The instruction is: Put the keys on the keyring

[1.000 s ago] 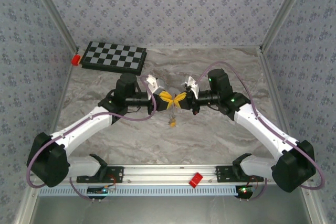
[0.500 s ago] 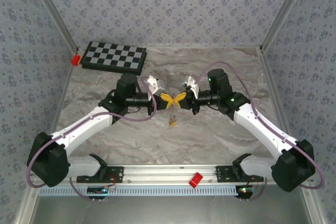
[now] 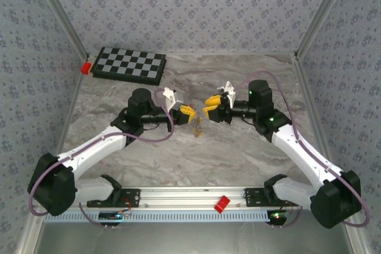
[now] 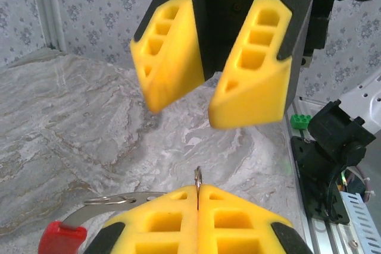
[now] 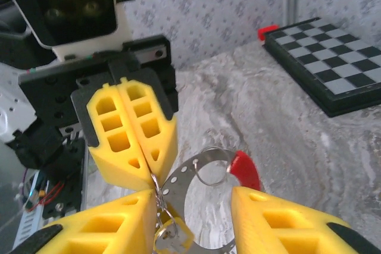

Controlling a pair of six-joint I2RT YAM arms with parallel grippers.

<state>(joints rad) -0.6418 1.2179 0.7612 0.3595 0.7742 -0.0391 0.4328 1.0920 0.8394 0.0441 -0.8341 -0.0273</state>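
Two pincers noted: left gripper (image 5: 149, 184) pinches the thin grey, red-sleeved wire keyring (image 5: 199, 159) at its tips, yellow-headed key (image 5: 169, 235) dangling beneath; right gripper (image 4: 181, 111) stands parted opposite; recommend a firm, level hold on the ring.

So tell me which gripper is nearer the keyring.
Left. The left gripper is shut on the keyring, pinching its wire. The right gripper is open facing it, its fingers spread to either side of the ring without gripping.
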